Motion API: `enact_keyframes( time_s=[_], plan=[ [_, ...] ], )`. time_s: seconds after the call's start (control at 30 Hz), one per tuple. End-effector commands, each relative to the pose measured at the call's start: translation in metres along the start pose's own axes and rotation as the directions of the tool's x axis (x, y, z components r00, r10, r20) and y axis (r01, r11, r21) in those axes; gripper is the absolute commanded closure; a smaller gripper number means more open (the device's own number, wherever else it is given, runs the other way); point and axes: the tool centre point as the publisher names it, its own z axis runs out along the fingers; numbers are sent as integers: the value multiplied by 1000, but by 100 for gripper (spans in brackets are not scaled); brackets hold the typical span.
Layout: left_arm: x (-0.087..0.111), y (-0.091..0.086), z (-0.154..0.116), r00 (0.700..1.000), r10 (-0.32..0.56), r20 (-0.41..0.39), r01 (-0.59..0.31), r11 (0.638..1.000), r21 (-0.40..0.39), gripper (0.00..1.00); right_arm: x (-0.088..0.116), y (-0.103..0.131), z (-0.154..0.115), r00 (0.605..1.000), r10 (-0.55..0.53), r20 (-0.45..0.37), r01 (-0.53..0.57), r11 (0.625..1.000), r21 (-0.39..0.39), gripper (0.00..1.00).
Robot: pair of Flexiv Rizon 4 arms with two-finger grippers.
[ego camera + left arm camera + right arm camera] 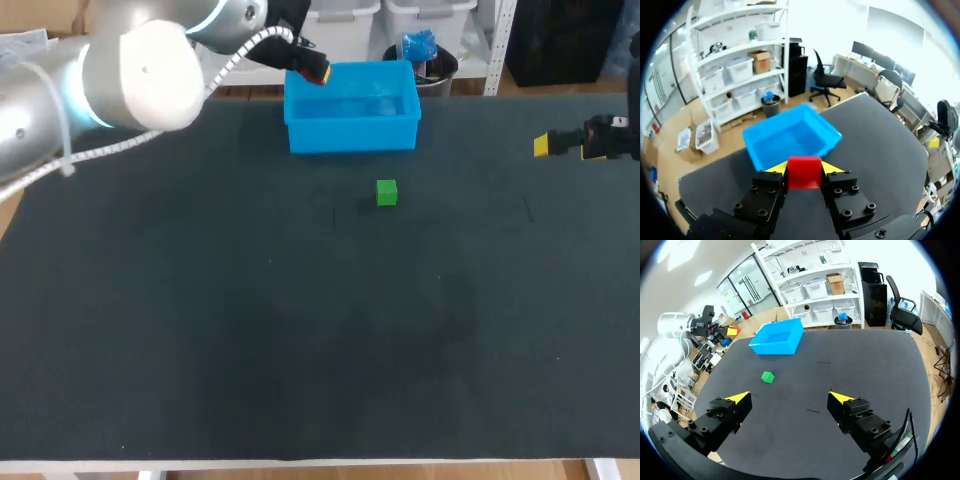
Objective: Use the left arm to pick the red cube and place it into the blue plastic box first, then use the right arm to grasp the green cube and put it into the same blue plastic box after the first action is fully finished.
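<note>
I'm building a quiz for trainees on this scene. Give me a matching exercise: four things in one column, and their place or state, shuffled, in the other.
1 red cube
2 green cube
3 box
4 right gripper

a open, empty
b loose on the table
c at the table's far edge
d clamped in the left gripper

Pairs: 1-d; 2-b; 3-c; 4-a
</note>
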Motion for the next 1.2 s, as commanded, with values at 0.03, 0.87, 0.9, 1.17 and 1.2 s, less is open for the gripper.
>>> enact_keyframes(
  time_s=[0.03,0.87,0.9,1.17,1.2],
  plan=[
    [-13,11,27,1000,-1,-15,1,1000,25,100,0,0,1,1000,0,-1,0,1000,2,0],
    [-1,37,89,996,-41,-80,42,999,12,100,0,0,1,1000,0,-1,0,1000,2,0],
    [0,38,92,996,-43,-83,44,999,12,100,0,0,1,1000,0,-1,0,1000,2,0],
    [2,45,110,993,-48,-107,50,999,10,100,0,0,1,1000,0,-1,0,1000,2,0],
    [2,46,112,993,-48,-110,50,999,9,100,0,0,1,1000,0,-1,0,1000,2,0]
  ],
)
